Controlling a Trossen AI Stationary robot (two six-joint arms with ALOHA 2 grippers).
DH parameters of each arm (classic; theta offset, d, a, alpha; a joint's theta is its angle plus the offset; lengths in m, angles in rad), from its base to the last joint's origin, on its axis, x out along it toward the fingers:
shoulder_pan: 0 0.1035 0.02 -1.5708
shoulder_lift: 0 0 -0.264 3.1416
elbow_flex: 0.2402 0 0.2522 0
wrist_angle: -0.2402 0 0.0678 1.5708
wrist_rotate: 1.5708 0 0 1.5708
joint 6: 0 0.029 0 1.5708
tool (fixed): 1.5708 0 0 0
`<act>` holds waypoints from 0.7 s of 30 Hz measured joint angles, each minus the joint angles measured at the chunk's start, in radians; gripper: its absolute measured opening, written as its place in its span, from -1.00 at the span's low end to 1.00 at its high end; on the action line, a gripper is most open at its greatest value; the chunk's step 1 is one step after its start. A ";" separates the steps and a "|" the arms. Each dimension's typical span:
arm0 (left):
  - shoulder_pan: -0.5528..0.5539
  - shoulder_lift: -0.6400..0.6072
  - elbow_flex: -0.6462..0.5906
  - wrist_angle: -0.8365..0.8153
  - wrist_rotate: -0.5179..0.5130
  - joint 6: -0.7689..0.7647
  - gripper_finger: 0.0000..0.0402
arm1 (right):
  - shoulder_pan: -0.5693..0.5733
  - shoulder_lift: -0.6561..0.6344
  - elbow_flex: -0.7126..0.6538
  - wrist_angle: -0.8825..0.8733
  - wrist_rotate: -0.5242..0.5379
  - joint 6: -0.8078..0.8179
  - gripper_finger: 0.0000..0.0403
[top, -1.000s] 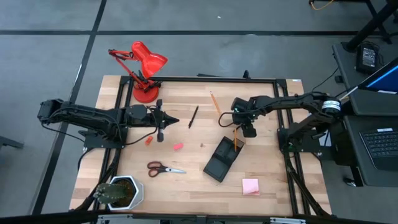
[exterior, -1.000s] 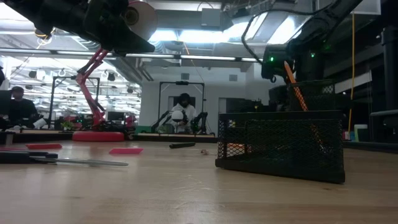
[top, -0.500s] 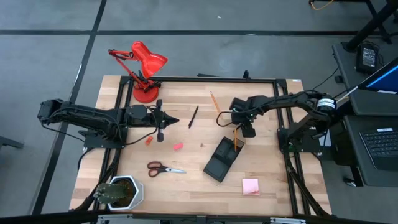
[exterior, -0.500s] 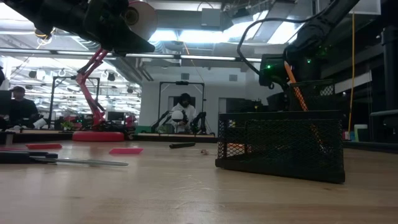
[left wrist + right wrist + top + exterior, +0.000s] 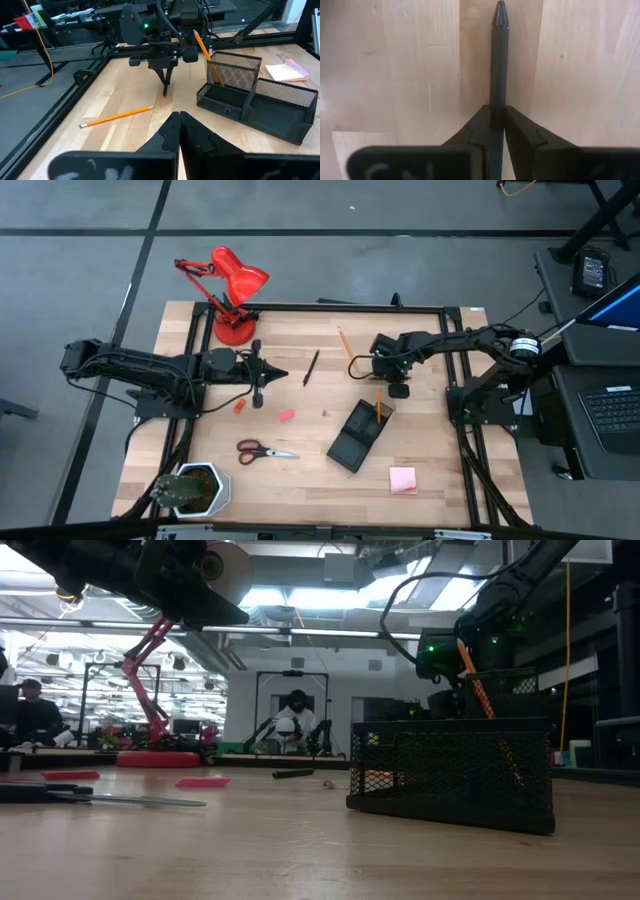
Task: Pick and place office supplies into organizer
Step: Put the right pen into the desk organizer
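A pen (image 5: 498,65) is clamped between the right fingers (image 5: 492,131), level over the worktop (image 5: 310,430), at 12 o'clock of the organizer (image 5: 357,436), where a pencil (image 5: 378,406) stands. The left fingers (image 5: 283,374), pressed together, are held at 9 o'clock beyond another pen (image 5: 311,367).

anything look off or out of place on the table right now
Nothing is spilled or damaged. The organizer sits skewed to the table edges, with one pencil leaning in it. Supplies still lie loose: another pencil, a pen, scissors, eraser pieces and the sticky-note pad. The right gripper grips a black pen.
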 joint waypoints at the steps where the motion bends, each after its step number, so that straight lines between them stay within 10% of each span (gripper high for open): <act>1: 0.000 0.000 0.000 0.000 0.000 0.000 -0.99 | 0.000 0.000 0.000 -0.001 0.001 0.002 -0.77; 21: 0.000 0.000 0.000 -0.002 0.000 0.012 -0.98 | -0.001 -0.127 -0.005 0.007 0.010 0.132 -0.89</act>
